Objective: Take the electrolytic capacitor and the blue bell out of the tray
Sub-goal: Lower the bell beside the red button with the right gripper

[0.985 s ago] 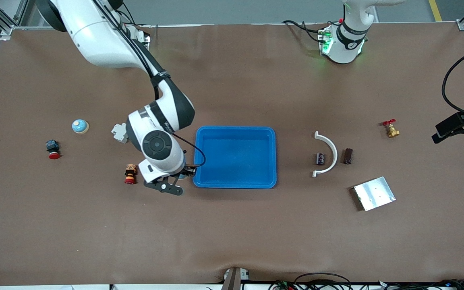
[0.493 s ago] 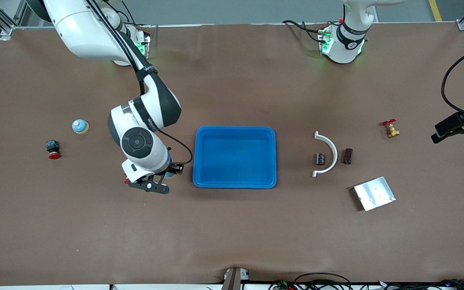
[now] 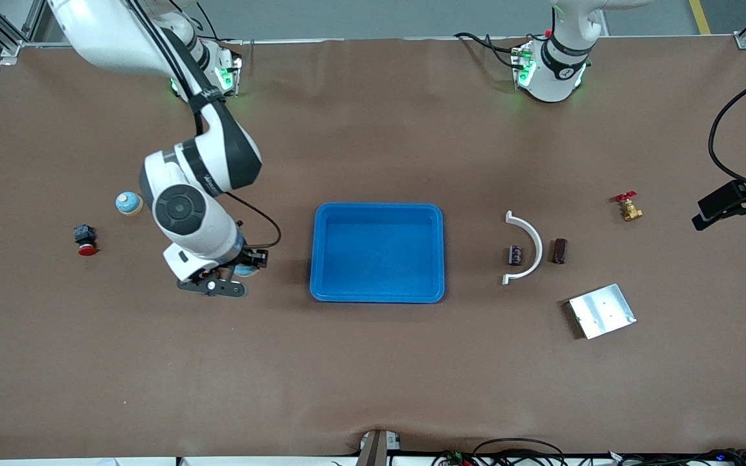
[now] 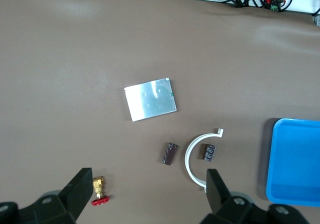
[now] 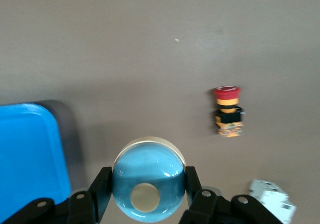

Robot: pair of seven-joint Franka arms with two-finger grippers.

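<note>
Gripping a blue bell in our clamped right gripper, we hover at the frame's left-centre, beside the blue tray. Our left gripper, spread wide and empty, waits high at the table's far right edge.

I saw a brown table. On it lay a blue tray in the middle. Toward the left arm's end lay a white arc, two capacitors, a metal plate and a valve. Toward the right arm's end lay a bell and a red button.
</note>
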